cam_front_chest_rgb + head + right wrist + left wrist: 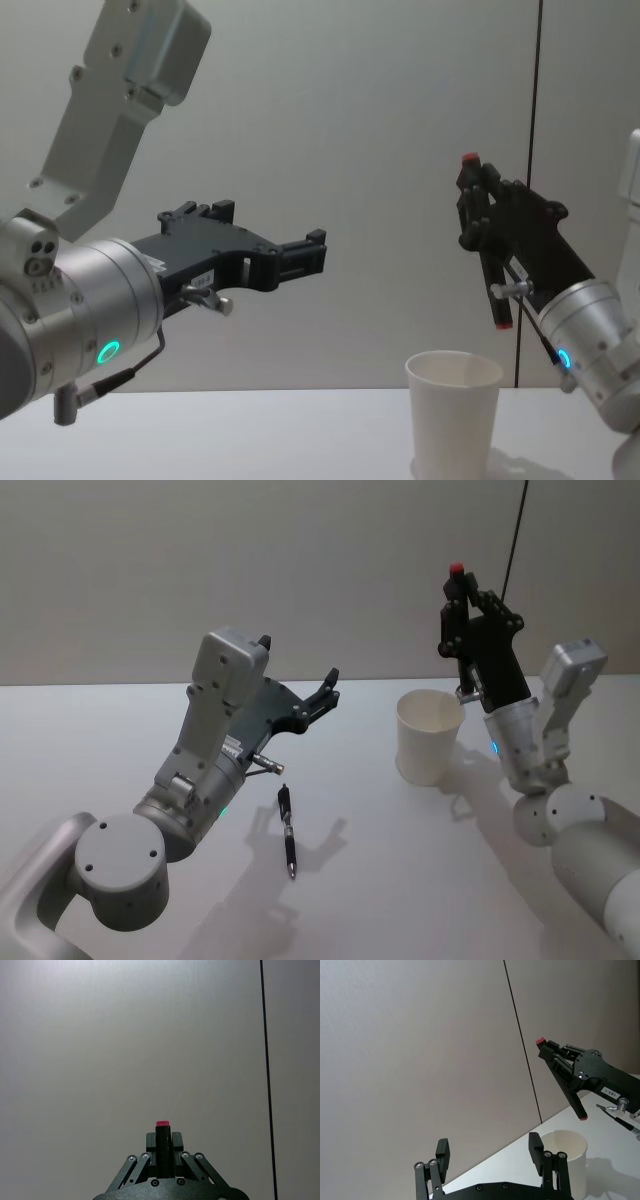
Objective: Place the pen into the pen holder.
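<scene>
My right gripper (478, 195): clenched on the black, red-tipped pen (575, 1102).
Aim: centre its lower tip over the white paper cup (427, 738) just below, then release.
My left gripper (489, 1146): spread, empty.

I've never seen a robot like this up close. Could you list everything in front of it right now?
pen holder: one, white paper cup, upright on the table, right of centre
held pen: one, black with red ends, raised by the pen holder's right side
loose pen: one, black and silver, lying on the table left of the pen holder
table: one, white, under everything
wall line: one, thin and dark, vertical on the grey wall
left gripper: one, black, fingers open and empty, raised over the table
right gripper: one, black, fingers shut on the held pen
</scene>
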Available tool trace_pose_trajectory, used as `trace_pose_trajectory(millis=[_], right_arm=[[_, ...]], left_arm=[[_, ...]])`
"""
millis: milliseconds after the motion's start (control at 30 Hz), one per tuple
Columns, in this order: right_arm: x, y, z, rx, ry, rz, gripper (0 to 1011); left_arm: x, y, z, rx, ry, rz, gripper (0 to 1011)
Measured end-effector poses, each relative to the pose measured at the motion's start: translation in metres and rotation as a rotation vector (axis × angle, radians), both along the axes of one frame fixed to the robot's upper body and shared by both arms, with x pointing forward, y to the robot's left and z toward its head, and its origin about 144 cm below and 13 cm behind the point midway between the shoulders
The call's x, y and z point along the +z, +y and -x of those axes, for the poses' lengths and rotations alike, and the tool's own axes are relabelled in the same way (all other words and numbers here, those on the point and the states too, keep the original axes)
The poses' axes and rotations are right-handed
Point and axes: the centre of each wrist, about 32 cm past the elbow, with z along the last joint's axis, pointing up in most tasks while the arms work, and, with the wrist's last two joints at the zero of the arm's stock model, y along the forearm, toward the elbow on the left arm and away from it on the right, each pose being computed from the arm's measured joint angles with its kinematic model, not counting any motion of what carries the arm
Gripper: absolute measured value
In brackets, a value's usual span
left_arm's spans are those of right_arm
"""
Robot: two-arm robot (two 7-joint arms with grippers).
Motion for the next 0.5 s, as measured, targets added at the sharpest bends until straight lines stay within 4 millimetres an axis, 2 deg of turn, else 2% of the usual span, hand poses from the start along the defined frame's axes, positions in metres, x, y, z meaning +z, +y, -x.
trace_pose_trajectory(millis=[500], right_arm=[[-0.0105,0.0053,0.0057,0.003,0.039,0.0,172]], left_arm=[[0.0,0.0,0.0,0.0,0.0,0.0,1004]])
